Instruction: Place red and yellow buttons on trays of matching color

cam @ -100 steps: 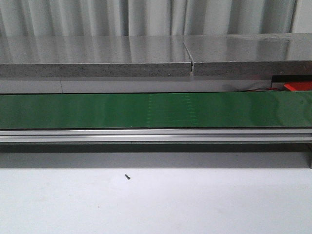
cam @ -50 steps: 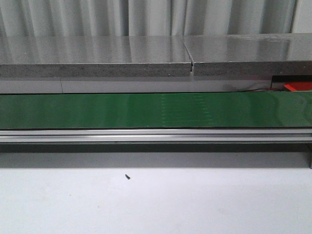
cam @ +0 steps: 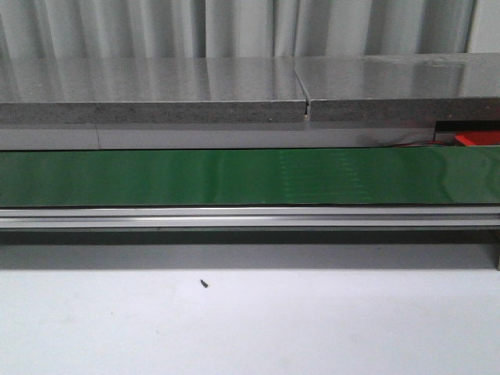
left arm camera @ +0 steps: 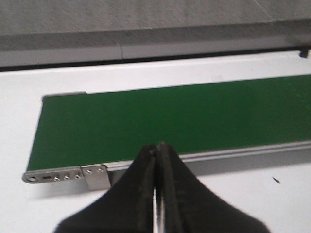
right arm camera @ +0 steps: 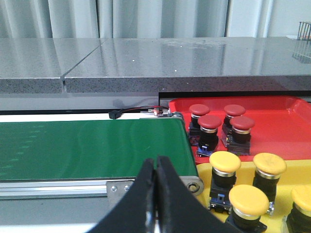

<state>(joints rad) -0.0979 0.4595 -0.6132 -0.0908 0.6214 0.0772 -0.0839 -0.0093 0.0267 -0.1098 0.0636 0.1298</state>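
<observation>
In the right wrist view a red tray (right arm camera: 284, 128) holds several red buttons (right arm camera: 211, 123), and beside it a yellow tray (right arm camera: 201, 171) holds several yellow buttons (right arm camera: 225, 162). Both trays sit past the end of the green conveyor belt (right arm camera: 92, 148). My right gripper (right arm camera: 155, 162) is shut with nothing in it, over the belt's near rail close to that end. My left gripper (left arm camera: 156, 148) is shut and empty too, above the near rail at the belt's (left arm camera: 170, 119) other end. In the front view only a corner of the red tray (cam: 478, 138) shows; no gripper appears there.
The belt (cam: 250, 177) runs across the white table (cam: 250, 328) with an aluminium rail (cam: 250, 217) along its front. A grey stone ledge (cam: 156, 90) stands behind it. A small dark screw (cam: 204, 283) lies on the table. A black cable (right arm camera: 131, 112) runs behind the belt's end.
The faint pattern on the belt surface has drifted to the right. Nothing else in the front view has moved.
</observation>
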